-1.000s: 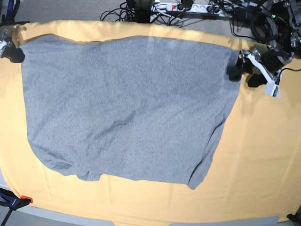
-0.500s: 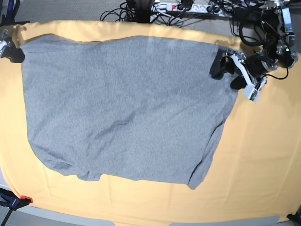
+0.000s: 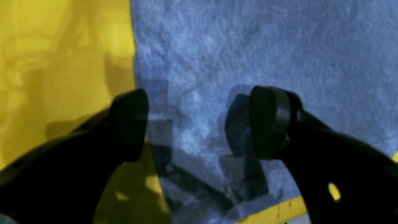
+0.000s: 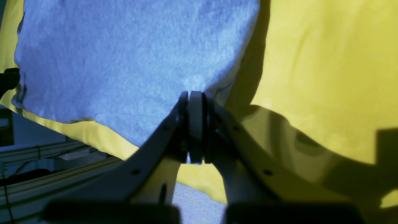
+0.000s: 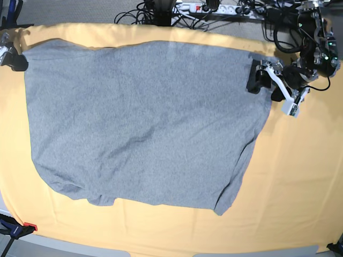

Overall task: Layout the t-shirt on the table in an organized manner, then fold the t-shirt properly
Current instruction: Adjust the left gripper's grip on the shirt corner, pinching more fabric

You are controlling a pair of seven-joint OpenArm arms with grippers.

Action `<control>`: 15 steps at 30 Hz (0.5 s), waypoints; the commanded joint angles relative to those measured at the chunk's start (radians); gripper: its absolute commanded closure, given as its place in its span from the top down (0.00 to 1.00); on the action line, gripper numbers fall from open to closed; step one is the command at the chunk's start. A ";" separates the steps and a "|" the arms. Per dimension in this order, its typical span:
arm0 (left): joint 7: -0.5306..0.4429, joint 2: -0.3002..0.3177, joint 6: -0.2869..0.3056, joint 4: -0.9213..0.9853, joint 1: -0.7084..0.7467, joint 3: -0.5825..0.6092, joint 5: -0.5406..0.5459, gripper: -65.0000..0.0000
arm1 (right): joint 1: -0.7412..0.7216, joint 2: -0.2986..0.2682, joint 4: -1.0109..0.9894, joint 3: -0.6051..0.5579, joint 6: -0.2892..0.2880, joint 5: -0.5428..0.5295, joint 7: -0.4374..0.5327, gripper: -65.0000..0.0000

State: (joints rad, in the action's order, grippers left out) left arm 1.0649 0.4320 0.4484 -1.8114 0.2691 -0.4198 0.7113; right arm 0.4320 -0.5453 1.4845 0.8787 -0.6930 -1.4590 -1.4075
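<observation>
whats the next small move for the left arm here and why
Probably lower and close the left pincer on the gray t-shirt edge: its jaws stand open straddling that edge over the table, while the right pincer is shut on the opposite corner.

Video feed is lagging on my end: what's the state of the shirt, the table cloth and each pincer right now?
t-shirt: spread flat on the table, some wrinkles, not folded.
table: covered by yellow-orange cloth, faintly creased.
left pincer: open, poised over the shirt's corner edge, holding nothing.
right pincer: shut, pinching the shirt's edge at the opposite corner.
</observation>
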 commanded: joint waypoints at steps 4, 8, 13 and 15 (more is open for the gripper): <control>-0.021 0.014 -0.002 -0.013 -0.006 -0.006 -0.005 0.76 | 0.000 -0.026 0.013 0.010 -0.005 -0.025 0.011 0.00; -0.028 0.014 -0.039 -0.013 -0.006 -0.006 -0.005 0.76 | 0.000 -0.026 0.013 0.010 -0.005 -0.025 0.011 0.00; -0.047 0.014 -0.083 -0.013 -0.006 -0.006 -0.030 0.76 | 0.000 -0.026 0.013 0.010 -0.005 -0.025 0.011 0.00; -0.047 0.014 -0.074 -0.013 -0.006 -0.006 -0.004 0.76 | 0.000 -0.026 0.013 0.010 -0.005 -0.025 0.011 0.00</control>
State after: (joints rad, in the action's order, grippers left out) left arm 1.0382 0.4320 0.3710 -1.8114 0.2691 -0.4198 0.6914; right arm 0.4320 -0.5453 1.4845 0.8787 -0.6930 -1.4590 -1.4075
